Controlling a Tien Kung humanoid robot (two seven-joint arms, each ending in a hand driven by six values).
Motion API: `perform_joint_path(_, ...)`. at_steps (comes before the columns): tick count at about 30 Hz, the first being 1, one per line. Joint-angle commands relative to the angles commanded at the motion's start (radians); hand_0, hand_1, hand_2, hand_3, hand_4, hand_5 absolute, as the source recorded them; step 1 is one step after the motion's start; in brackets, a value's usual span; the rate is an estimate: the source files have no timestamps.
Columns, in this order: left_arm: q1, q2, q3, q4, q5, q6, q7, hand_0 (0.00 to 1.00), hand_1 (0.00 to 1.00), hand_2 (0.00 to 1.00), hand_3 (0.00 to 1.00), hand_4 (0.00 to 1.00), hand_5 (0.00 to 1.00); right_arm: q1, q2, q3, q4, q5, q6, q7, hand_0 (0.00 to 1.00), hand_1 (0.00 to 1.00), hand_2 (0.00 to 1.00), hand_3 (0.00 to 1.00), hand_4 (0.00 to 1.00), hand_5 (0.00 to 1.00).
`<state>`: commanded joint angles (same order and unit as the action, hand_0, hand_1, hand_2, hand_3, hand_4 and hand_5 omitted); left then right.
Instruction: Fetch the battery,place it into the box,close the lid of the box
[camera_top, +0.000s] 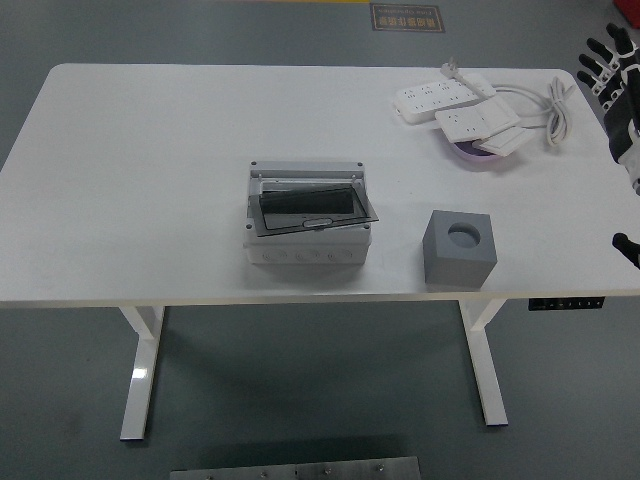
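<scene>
One box (308, 226), dark lid (312, 209) ajar

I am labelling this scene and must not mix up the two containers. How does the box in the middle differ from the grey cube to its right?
The box is pale grey and wide; the cube is darker grey and compact. The box has a dark, see-through lid lying tilted over its opening; the cube has no lid, only a round hole in its top. The box shows small screws at its far corners; the cube's faces look plain. Both stand on the white table, near its front edge, untouched.
</scene>
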<state>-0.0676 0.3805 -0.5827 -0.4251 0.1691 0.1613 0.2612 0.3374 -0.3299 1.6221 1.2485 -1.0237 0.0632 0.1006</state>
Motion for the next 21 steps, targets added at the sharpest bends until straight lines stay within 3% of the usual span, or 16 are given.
perform_joint_path(21, 0.000, 0.000, 0.003, 0.001, -0.003, -0.001, -0.003, 0.646, 0.707, 0.568, 0.570, 0.618, 0.082, 0.000, -0.001, -0.007, 0.006, 0.010, -0.001, 0.006, 0.941, 0.894, 0.897, 0.918, 0.998, 0.998)
